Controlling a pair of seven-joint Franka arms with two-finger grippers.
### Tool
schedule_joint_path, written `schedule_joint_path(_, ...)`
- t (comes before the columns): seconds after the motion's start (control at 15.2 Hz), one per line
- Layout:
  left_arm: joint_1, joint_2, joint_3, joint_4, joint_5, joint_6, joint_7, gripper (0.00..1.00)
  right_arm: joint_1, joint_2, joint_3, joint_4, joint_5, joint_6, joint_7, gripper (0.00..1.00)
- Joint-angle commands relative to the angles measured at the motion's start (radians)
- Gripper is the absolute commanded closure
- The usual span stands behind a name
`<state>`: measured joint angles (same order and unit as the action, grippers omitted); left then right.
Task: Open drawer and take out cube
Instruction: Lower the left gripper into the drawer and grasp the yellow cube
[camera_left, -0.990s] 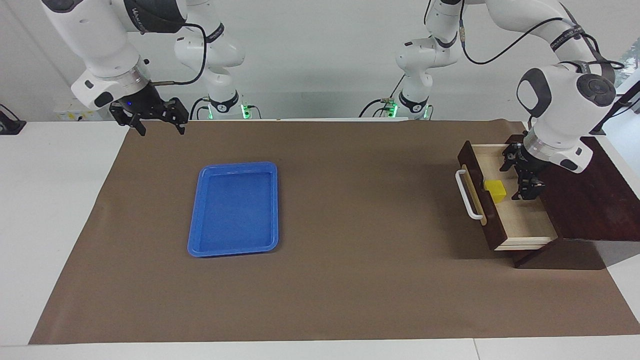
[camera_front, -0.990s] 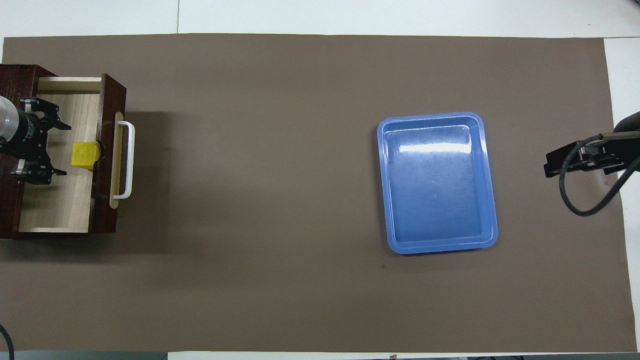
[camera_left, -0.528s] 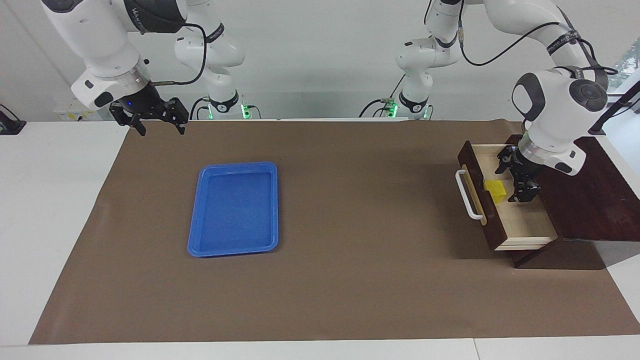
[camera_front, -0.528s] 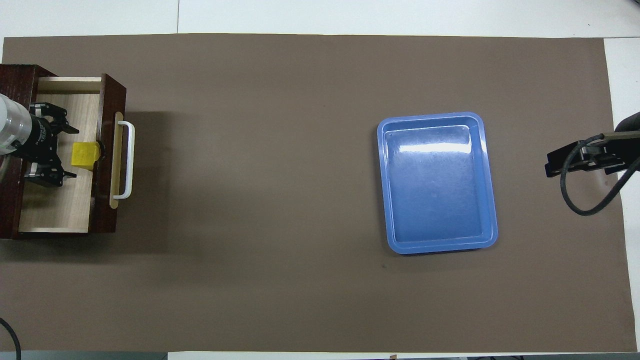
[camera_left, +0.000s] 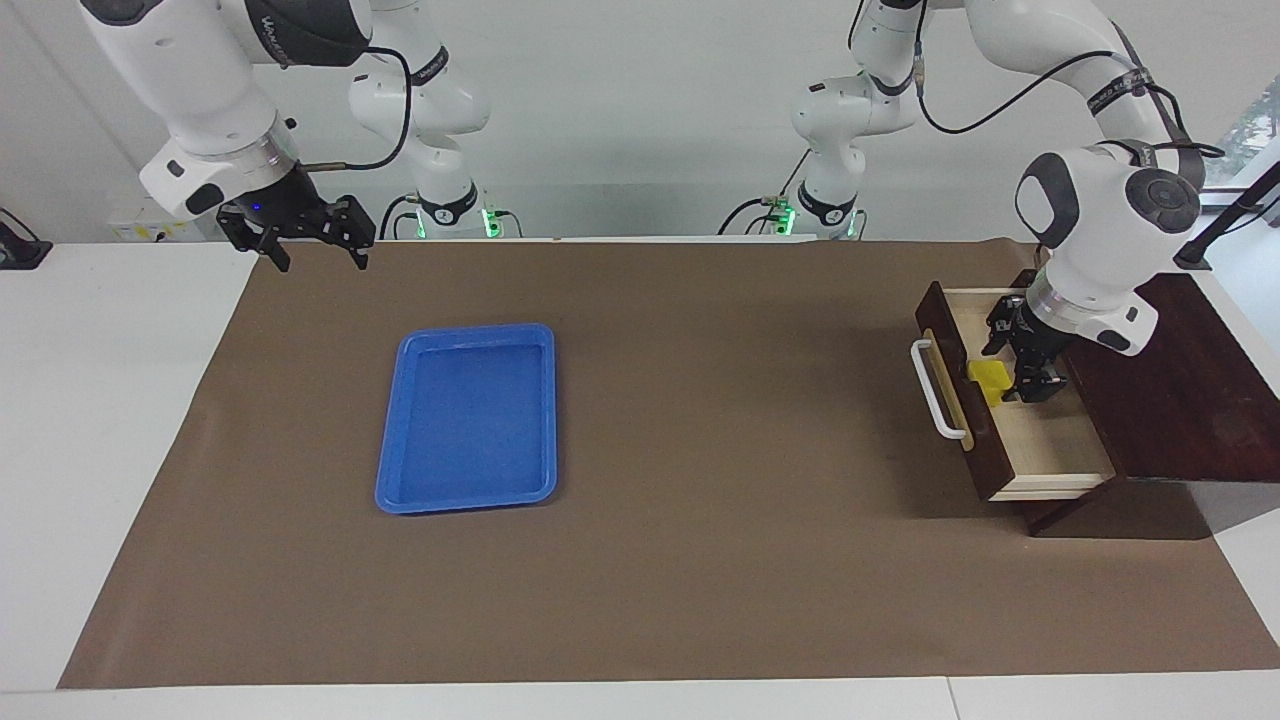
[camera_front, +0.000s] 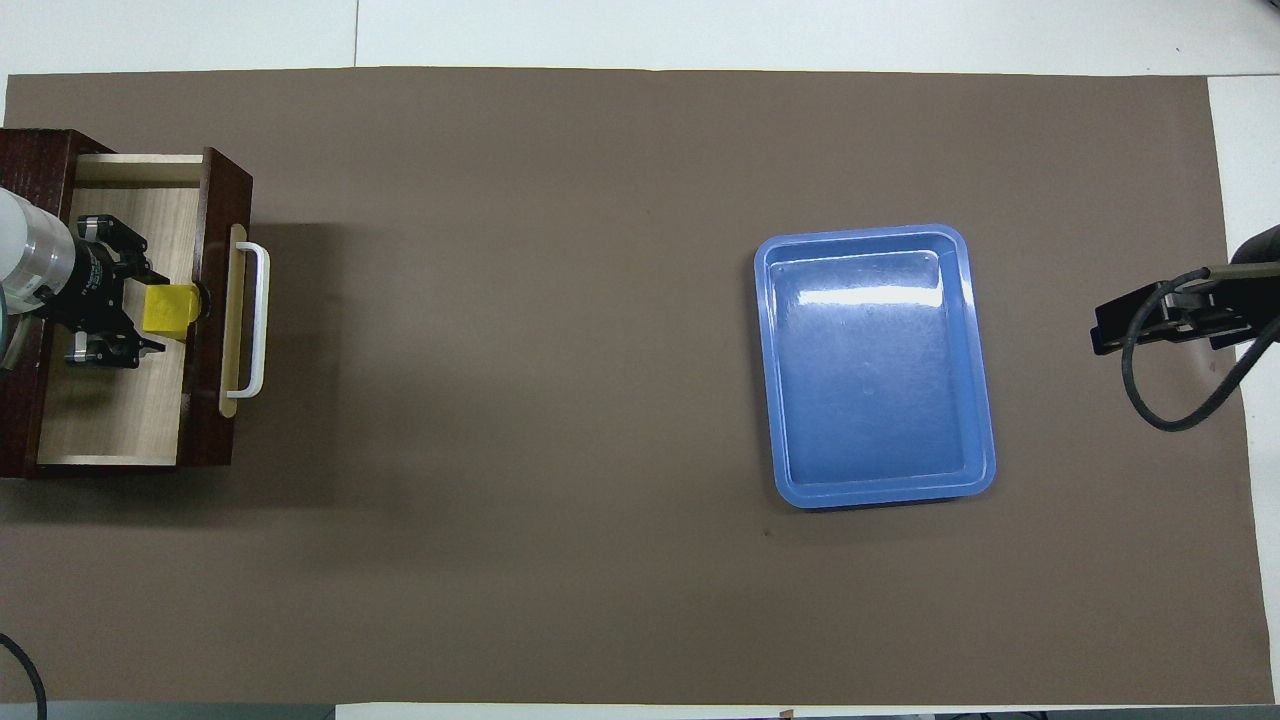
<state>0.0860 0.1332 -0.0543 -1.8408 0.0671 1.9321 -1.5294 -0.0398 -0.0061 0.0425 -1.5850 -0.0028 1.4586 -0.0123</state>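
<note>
— See the left gripper? A second ago its fingers stood wide inside the drawer; now they've narrowed around the cube.

— Holding it?

— I can't tell if it's gripped yet. The cube sits on the drawer floor, against the front panel.

— So the lift comes next, I'd guess. And the other arm?

— The right gripper waits, fingers spread, over the mat's edge, nearer the robots than the blue tray.

A brown mat covers the white table before a pale wall.
</note>
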Motion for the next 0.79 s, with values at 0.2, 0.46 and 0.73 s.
schedule_joint_path(0.2,-0.002,-0.023,0.001,-0.012,-0.015,0.004,-0.008,1.0,-0.017,-0.015,0.011,-0.012,0.017,-0.018,0.006,0.0)
schedule_joint_path(0.46,0.001,0.022,0.002,0.191,-0.062,-0.146,-0.011,1.0,-0.009,-0.015,0.013,-0.01,0.017,-0.018,0.005,0.0)
schedule_joint_path(0.73,-0.017,0.055,-0.01,0.382,-0.093,-0.347,-0.038,1.0,-0.008,-0.015,0.014,-0.01,0.024,-0.018,0.008,0.0)
